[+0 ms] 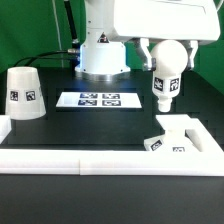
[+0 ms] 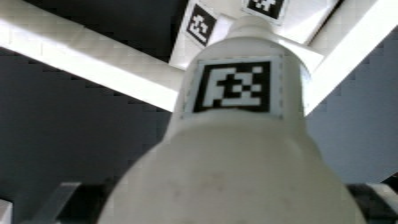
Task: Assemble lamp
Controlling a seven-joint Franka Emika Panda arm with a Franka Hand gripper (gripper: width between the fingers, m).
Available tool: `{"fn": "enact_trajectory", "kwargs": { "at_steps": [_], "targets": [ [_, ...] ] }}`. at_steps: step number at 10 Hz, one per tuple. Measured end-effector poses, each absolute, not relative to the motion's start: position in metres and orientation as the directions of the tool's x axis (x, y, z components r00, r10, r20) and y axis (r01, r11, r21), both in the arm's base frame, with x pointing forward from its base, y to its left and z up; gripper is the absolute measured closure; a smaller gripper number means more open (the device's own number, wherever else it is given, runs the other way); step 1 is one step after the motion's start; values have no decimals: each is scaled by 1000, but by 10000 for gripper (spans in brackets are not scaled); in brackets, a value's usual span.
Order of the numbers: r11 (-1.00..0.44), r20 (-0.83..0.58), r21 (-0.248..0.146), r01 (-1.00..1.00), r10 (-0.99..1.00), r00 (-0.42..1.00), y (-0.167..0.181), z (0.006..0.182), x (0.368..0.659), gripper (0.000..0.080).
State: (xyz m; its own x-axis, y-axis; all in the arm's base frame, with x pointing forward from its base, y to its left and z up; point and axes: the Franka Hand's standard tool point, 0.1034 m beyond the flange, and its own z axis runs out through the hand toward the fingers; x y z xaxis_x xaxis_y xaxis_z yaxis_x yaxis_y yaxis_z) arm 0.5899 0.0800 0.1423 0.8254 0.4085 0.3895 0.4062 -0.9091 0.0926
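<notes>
My gripper (image 1: 165, 58) is shut on the white bulb (image 1: 165, 88) and holds it upright in the air, its narrow tagged end pointing down. The bulb hangs above and slightly behind the square base block (image 1: 166, 143), which sits on the black table at the exterior view's right. In the wrist view the bulb (image 2: 231, 140) fills the frame, a tag on its neck, and the base block (image 2: 240, 22) shows past its tip. The cone shade (image 1: 24, 93) stands upright at the exterior view's left, far from the gripper.
The marker board (image 1: 98, 100) lies flat on the table between the shade and the bulb. A white L-shaped rail (image 1: 110, 160) runs along the table's front and right side, close to the base block. The robot's base (image 1: 102, 55) stands behind.
</notes>
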Motion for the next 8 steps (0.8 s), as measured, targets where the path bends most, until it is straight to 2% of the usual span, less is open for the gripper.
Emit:
{"fn": "enact_trajectory", "kwargs": {
  "at_steps": [4,6,8],
  "targets": [
    [-906,403,97,412,414,816,84,148,607,223],
    [-908,410,97,408,410,815,84,145,618,223],
    [-908,407,95,408,409,817,85,142,618,223]
  ]
}}
